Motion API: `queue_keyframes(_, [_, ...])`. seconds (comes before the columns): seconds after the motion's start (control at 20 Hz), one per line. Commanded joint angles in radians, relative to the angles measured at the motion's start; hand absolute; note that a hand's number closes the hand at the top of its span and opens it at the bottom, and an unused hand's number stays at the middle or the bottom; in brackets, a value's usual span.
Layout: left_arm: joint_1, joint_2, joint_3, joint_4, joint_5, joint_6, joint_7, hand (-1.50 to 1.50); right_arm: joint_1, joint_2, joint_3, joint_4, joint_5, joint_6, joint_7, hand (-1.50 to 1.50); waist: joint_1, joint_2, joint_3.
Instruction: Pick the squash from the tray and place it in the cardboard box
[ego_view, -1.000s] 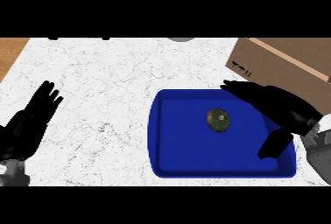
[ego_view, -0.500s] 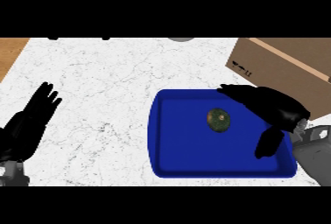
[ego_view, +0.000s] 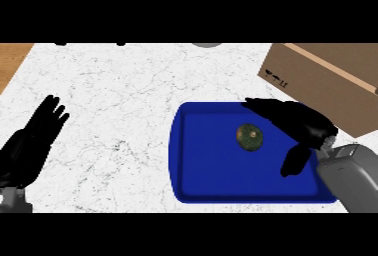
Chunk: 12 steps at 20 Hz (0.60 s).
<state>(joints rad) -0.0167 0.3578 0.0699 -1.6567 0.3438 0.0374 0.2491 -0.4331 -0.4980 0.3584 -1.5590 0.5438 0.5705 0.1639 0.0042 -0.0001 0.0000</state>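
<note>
A small dark green squash (ego_view: 250, 137) lies in the middle of the blue tray (ego_view: 207, 170). My right hand (ego_view: 299, 125) hovers over the tray's right side, just right of the squash, fingers stretched toward the upper left and thumb hanging down; it holds nothing. The cardboard box (ego_view: 325, 80) stands at the far right, behind the tray's corner. My left hand (ego_view: 33, 142) rests open at the left edge, fingers up.
The white marbled counter (ego_view: 118, 100) spreads left of the tray. A strip of wooden surface (ego_view: 11, 55) shows at the upper left corner. A grey round object (ego_view: 207, 45) peeks in at the top edge.
My right hand has slid left over the tray toward the squash, with more of the grey forearm now in view. The left hand and the squash have stayed put.
</note>
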Motion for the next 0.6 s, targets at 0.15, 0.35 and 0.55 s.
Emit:
queue_keyframes(0.15, [-0.028,-0.045,0.023,0.021,-0.037,-0.016,0.008,0.00,0.008,0.080,-0.034,-0.035,0.097,0.045,-0.011,-1.50,-0.002,-0.001,0.000])
queue_keyframes(0.35, [-0.058,-0.024,0.062,0.005,-0.005,-0.029,0.071,0.00,-0.004,0.064,-0.041,-0.017,0.155,0.059,-0.035,-1.50,-0.003,0.000,0.000])
queue_keyframes(0.55, [0.034,-0.080,0.027,-0.011,-0.066,-0.055,-0.017,0.00,-0.013,0.144,-0.013,0.068,0.246,0.022,-0.048,-1.50,0.001,0.000,0.000])
